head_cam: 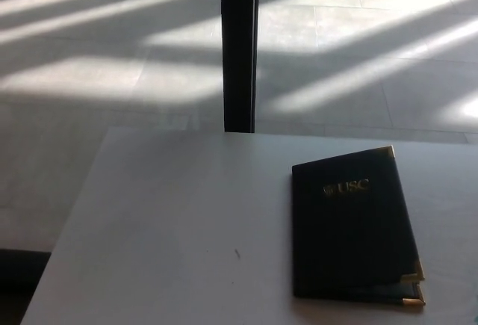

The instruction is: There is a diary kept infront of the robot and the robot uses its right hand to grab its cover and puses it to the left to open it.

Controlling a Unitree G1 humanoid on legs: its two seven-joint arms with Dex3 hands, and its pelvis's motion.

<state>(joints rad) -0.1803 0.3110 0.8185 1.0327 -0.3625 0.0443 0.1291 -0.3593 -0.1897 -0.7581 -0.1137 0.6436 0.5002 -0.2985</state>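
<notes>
A dark diary [355, 228] with gold corner caps and gold "USC" lettering lies closed on the white table [172, 228], right of centre. Its spine faces left and its free edge faces right, where the cover sits slightly lifted at the near right corner. Neither of my hands shows in the head view.
A black vertical post [240, 48] stands just beyond the table's far edge. Behind it stretches a tiled floor [97, 78] striped with sunlight. The table's left edge runs diagonally down toward the lower left.
</notes>
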